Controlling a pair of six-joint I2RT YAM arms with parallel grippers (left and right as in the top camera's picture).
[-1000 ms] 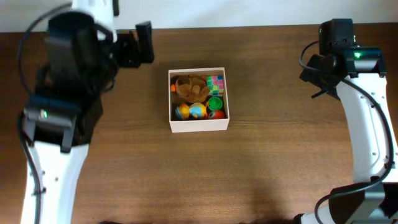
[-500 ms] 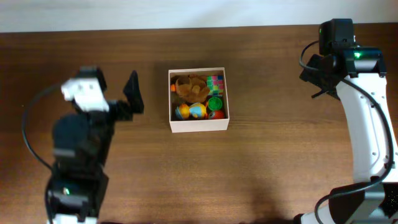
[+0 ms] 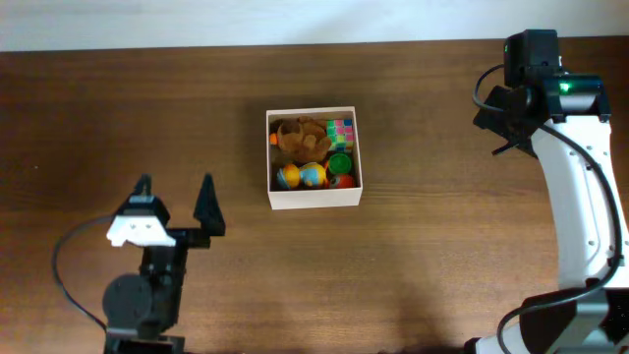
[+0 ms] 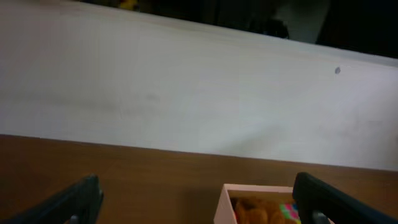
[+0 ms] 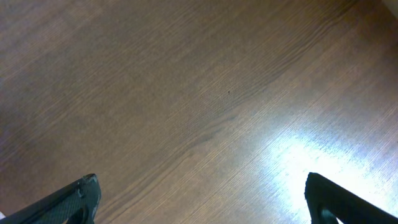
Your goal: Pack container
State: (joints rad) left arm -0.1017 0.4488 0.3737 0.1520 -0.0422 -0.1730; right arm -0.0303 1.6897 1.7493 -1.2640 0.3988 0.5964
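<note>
Container [image 3: 314,199] looks packed, toys [image 3: 313,175] all inside, none outside that I can see. Left hand [image 3: 175,185] and right hand [image 5: 200,186] both spread wide, empty. Next is probably just parking.

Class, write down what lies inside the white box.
Inside the container: a brown plush toy, a multicoloured cube, a green round piece, an orange-and-blue ball, a small red toy. Whatever lies beneath them is covered.
</note>
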